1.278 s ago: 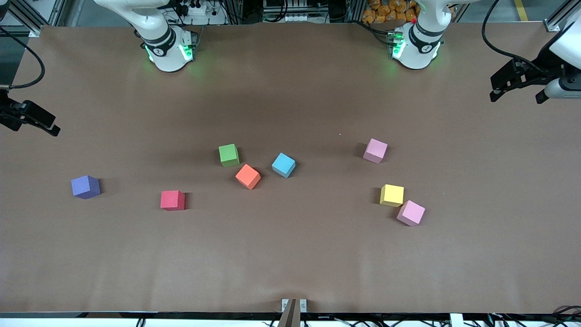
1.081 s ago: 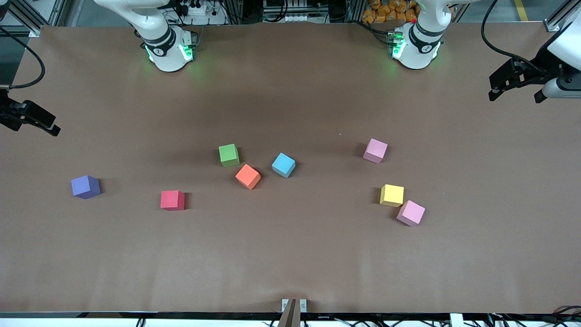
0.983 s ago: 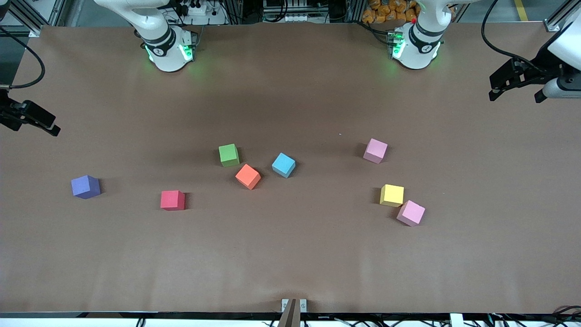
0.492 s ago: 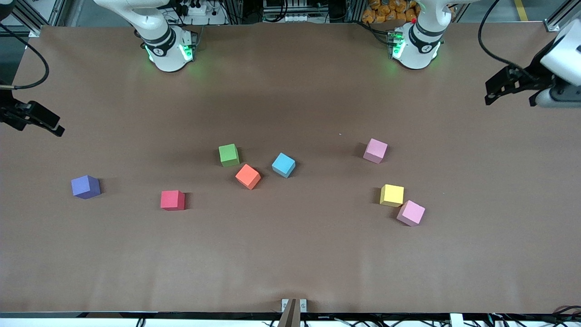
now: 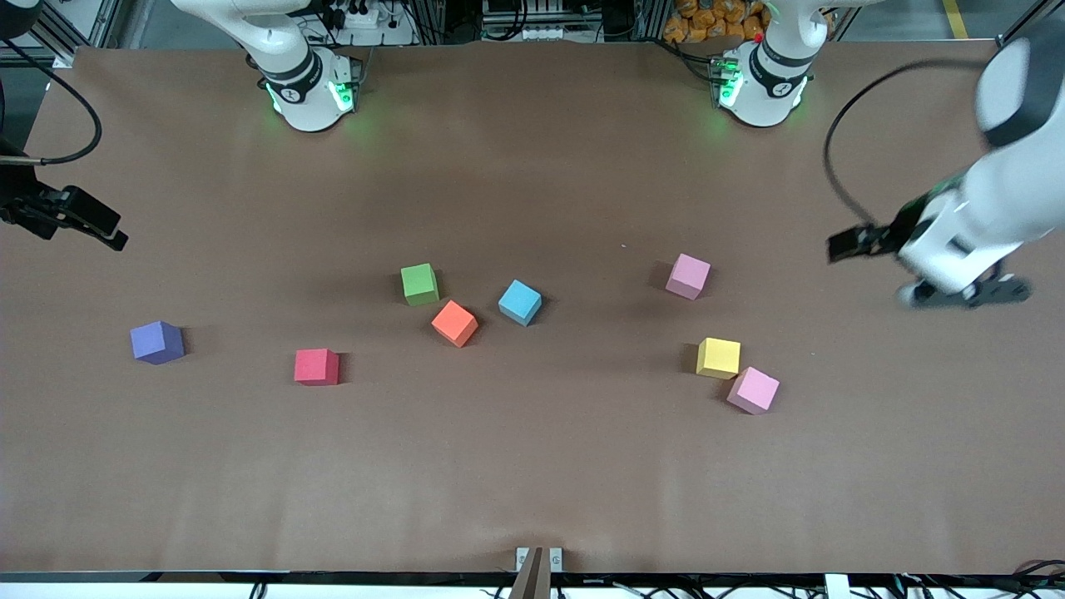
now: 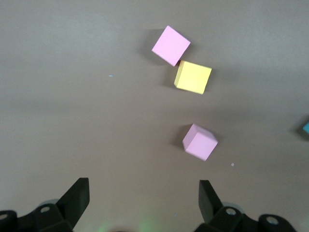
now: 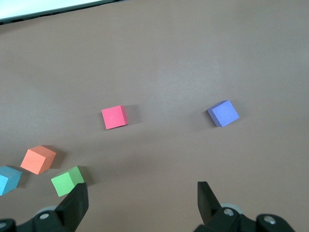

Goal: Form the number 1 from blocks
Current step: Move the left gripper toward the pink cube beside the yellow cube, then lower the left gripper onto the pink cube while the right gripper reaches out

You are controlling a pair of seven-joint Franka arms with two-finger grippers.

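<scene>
Brown paper covers the desk, on which every cube lies separately, none stacked.

The left arm reaches out over the desk's left-arm end, its left hand up in the air with fingers spread wide and holding nothing, over bare paper near one pink block. The right hand hangs at the right-arm end's edge, likewise wide and empty.

Near the middle sit the green block, the light blue block and, between them and nearer the front camera, the orange block; these three lie close but apart. The red block lies alone toward the right arm's end, nearer the camera. Farther toward that end is the purple cube.

Toward the left arm's end, the yellow cube lies corner to corner with a second pink block, which is nearest the camera.
</scene>
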